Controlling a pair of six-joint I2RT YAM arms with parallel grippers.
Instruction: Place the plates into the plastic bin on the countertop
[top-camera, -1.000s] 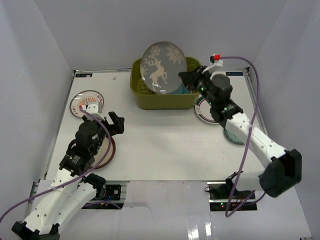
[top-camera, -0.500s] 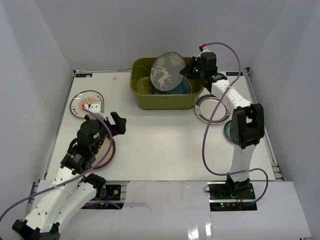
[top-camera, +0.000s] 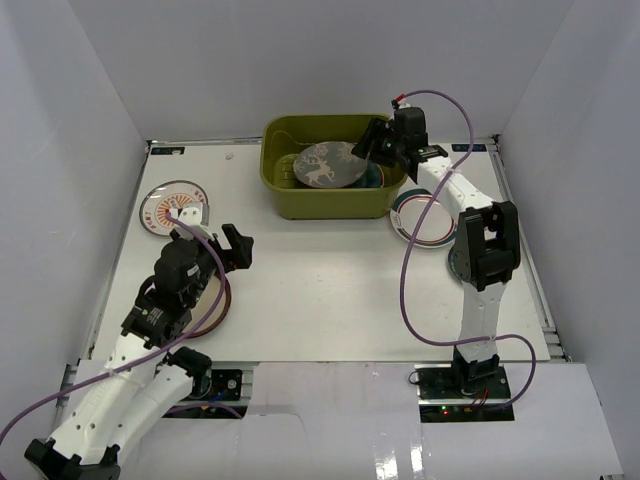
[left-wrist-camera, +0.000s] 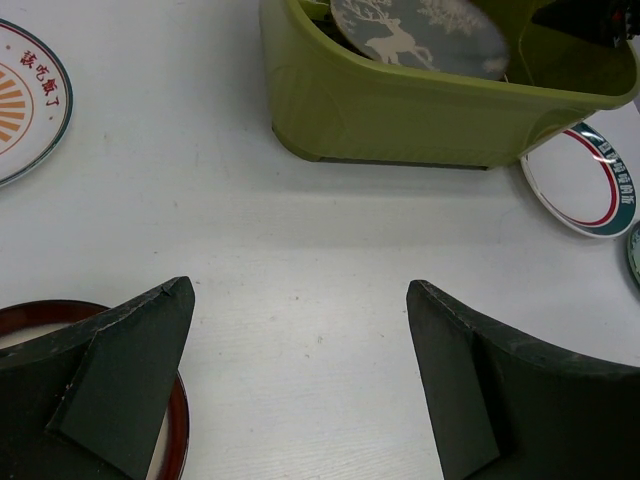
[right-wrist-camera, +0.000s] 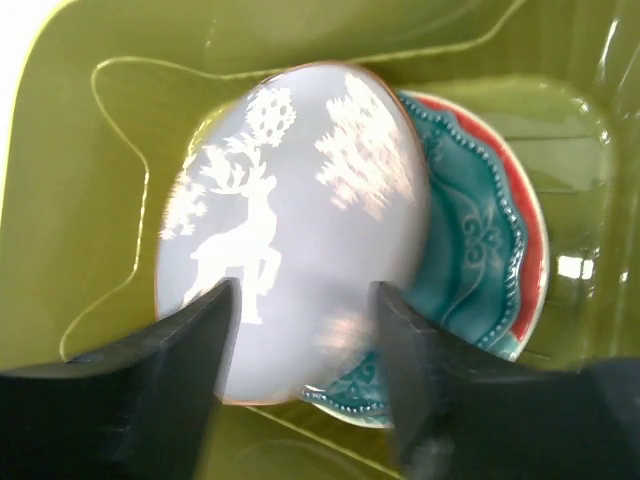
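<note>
You are about three plates in. The plastic bin (top-camera: 300, 205) sits at 12 o'clock on the countertop (top-camera: 330, 280) and holds the grey plate (right-wrist-camera: 290, 230), lying nearly flat and overlapping the teal scalloped plate (right-wrist-camera: 470, 250), which in turn rests on the red plate (right-wrist-camera: 537, 250).

Four plates are left on the countertop:
- the sunburst plate (top-camera: 165, 212) at 10 o'clock
- the cream plate with a dark red rim (left-wrist-camera: 30, 322) at 8 o'clock, half under your left arm
- the green-ringed plate (top-camera: 420, 222) at 2 o'clock, just beside the bin
- the small teal plate (top-camera: 455, 262) at 4 o'clock, partly hidden by the right arm

The right gripper (top-camera: 378, 148) hangs over the bin's 3 o'clock end with its fingers spread. The grey plate's near edge lies between them, and it looks let go rather than pinched. The left gripper (left-wrist-camera: 300, 370) is also spread, with nothing between its fingers, and hangs high near the cream plate.

A second ago the grey plate stood upright above the bin, face to the camera. Half a second ago it was tipped and lower, and now it is down. The right arm has stretched toward 12 o'clock to get it there — the left has barely stirred.
</note>
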